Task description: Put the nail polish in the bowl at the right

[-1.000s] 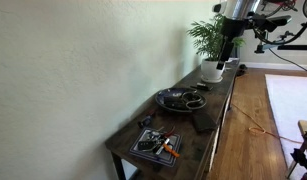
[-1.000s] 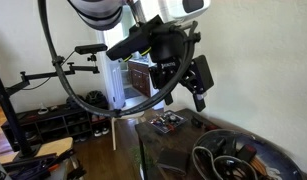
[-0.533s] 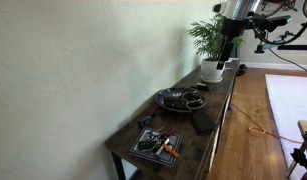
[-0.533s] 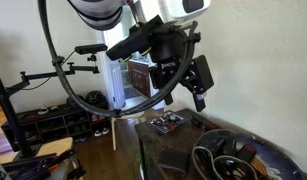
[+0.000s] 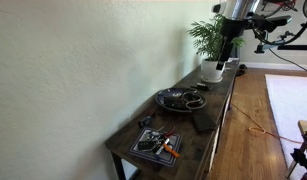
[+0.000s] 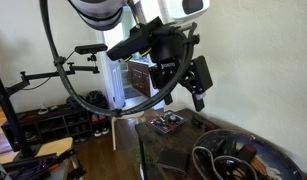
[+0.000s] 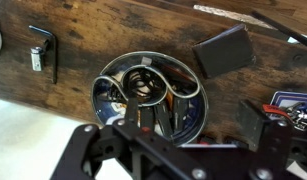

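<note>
The bowl is a wide, shallow, dark round dish on the middle of the long dark table. It holds coiled cables and other small items. It fills the lower right of an exterior view and sits in the middle of the wrist view. My gripper hangs high above the table near the plant, open and empty. It is large in an exterior view and shows at the bottom of the wrist view. A square dark tray holds several small items. I cannot pick out the nail polish among them.
A white plant pot with a green plant stands at the table's far end. A dark square block and a black bracket lie on the table near the bowl. The wall runs along one side of the table, the open floor along the other.
</note>
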Available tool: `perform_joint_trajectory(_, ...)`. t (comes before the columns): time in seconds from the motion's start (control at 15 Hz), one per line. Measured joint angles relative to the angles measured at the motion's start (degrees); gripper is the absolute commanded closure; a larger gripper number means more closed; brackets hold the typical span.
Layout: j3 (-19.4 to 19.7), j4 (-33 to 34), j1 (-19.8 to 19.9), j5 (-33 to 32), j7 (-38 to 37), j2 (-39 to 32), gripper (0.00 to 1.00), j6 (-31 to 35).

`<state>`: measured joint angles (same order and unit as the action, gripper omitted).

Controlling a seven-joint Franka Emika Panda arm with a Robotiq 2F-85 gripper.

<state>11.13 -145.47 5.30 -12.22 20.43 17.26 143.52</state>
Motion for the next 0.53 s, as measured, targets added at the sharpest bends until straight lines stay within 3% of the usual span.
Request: perform_joint_trajectory(0.53,-2.45,5.55,-3.36,4.13,6.47,-9.84,0.00,-0.10)
